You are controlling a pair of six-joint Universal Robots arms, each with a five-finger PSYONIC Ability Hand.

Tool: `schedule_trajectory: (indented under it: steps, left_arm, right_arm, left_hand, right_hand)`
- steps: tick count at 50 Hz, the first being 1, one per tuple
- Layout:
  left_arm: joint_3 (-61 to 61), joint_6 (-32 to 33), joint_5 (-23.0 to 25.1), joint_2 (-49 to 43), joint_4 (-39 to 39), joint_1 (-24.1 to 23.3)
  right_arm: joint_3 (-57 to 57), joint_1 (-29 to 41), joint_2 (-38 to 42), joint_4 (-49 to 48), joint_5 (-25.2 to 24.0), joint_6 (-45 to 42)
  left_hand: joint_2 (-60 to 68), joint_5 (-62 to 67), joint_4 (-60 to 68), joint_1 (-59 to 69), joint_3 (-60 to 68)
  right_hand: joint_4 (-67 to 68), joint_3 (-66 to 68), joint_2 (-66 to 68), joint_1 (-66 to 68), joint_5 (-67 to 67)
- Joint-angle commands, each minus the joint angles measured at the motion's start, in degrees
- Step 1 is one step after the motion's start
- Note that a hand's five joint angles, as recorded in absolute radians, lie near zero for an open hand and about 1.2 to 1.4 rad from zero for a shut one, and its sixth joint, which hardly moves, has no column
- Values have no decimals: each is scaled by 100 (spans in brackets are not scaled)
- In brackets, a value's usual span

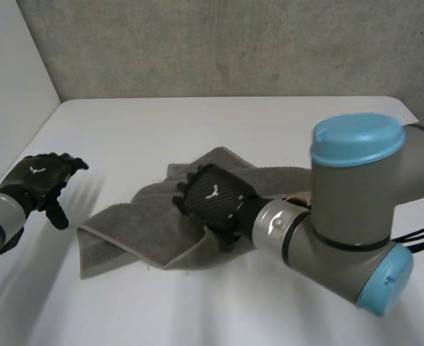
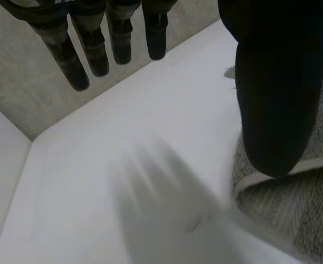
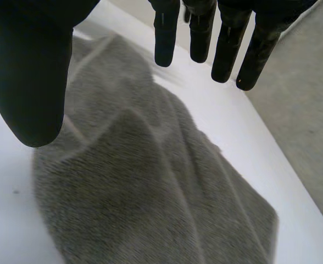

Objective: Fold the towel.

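Nearest the camera was the right arm (image 1: 356, 209), reaching in low across the bench (image 1: 197, 310). My take on doing this step well: the towel (image 1: 122, 234) looked too bunched to fold cleanly as it lay. I'd go for a single hem at a corner rather than a fistful of layers. Then pull it flat before bringing one edge over to meet the other.

The towel lay rumpled, partly doubled over itself, around the middle of the bench. The right hand (image 1: 213, 196) was over its middle. Seen from that wrist, the fingers (image 3: 227, 52) were straight and held well apart from the thumb (image 3: 29, 82). There was cloth underneath but nothing pinched. The palm wasn't actually resting on the towel but held above it.

Further off to the side, the left hand (image 1: 40, 180) hung over bare bench near the towel's corner on that side. Its fingers were loose and spread, holding nothing and touching nothing I could see. It seemed the one best placed to take that corner.

Past all that were only the far edge of the bench and the grey wall (image 1: 233, 43).
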Motion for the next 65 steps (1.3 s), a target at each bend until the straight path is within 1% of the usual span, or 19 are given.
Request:
schedule_trajectory:
  steps: [1,8,17,19,21,22,27,33,41,43,44,46,48,57,59,60,62,63,65]
  left_arm:
    - [-51,12,653,-225,38,384]
    - [-33,12,918,-673,47,517]
    - [-25,12,1173,-841,65,508]
    - [-25,12,1199,-841,73,499]
    - [-16,12,1226,-858,82,473]
    - [-16,12,1226,-858,82,473]
    - [-7,12,1217,-972,91,403]
    - [90,21,1199,-1192,126,297]
    - [468,12,1120,-1685,513,121]
    - [651,12,1042,-1781,592,43]
    - [652,12,1041,-1781,592,42]
    - [853,-14,875,-1790,601,-106]
    - [967,-23,796,-1790,618,-212]
    - [1768,-76,391,-1720,1401,-907]
    - [2276,-85,-20,-1702,1986,-1257]
    - [2278,-85,-22,-1702,1989,-1258]
    - [2620,-137,-608,-1562,2933,-1521]
    - [2621,-138,-611,-1561,2939,-1522]
    - [2691,-391,-1101,-1282,4128,-1680]
  right_arm:
    - [-13,238,185,1,234,-760]
    - [-198,511,554,-51,893,-1526]
    - [-321,511,941,-157,1176,-1940]
    - [-339,511,1003,-236,1237,-1949]
    - [-348,511,1082,-489,1342,-1957]
    - [-348,511,1082,-491,1343,-1958]
    - [-304,458,1064,-868,1614,-1940]
    - [-251,449,994,-886,1668,-1861]
    - [-207,203,836,-913,1703,-1834]
    - [-268,116,827,-991,1808,-1826]
    - [-268,115,827,-992,1808,-1826]
    - [-321,-16,818,-1202,2044,-1826]
    - [-347,-95,792,-1368,2167,-1826]
    - [-1068,-518,739,-2310,2573,-1580]
    - [-1541,-754,713,-2835,2564,-1317]
    - [-1543,-755,713,-2837,2564,-1316]
    - [-1797,-930,599,-3659,2582,-1036]
    - [-1798,-931,598,-3664,2582,-1035]
    - [-1728,-1079,301,-4600,2617,-720]
  left_hand:
    - [469,477,476,461,472]
    - [520,527,527,512,523]
    - [570,578,577,562,573]
    - [654,662,661,646,657]
    - [839,846,846,831,841]
    - [839,847,846,831,842]
    - [889,897,896,882,892]
    - [1176,1183,1182,1168,1178]
    - [2925,2933,2932,2917,2928]
    - [4632,4639,4639,4624,4635]
    - [4641,4648,4648,4633,4643]
    - [6131,6138,6138,6123,6133]
    - [6485,6493,6492,6478,6488]
    - [6489,6496,6496,6481,6492]
    - [6489,6496,6496,6481,6492]
    - [6489,6496,6496,6481,6492]
    - [6489,6496,6496,6481,6492]
    - [6489,6496,6496,6481,6492]
    - [6489,6496,6496,6481,6492]
  right_hand:
    - [449,441,498,449,420]
    - [819,811,868,819,790]
    - [1391,1383,1440,1391,1362]
    - [1778,1770,1827,1778,1749]
    - [3067,3059,3116,3067,3038]
    - [3073,3065,3122,3073,3044]
    - [5742,5734,5791,5742,5713]
    - [6247,6238,6296,6247,6218]
    - [6247,6238,6296,6247,6218]
    - [6247,6238,6296,6247,6218]
    - [6247,6238,6296,6247,6218]
    - [6247,6238,6296,6247,6218]
    - [6247,6238,6296,6247,6218]
    - [6247,6238,6296,6247,6218]
    - [6247,6238,6296,6247,6218]
    - [6247,6238,6296,6247,6218]
    - [6247,6238,6296,6247,6218]
    - [6247,6238,6296,6247,6218]
    - [6247,6238,6296,6247,6218]
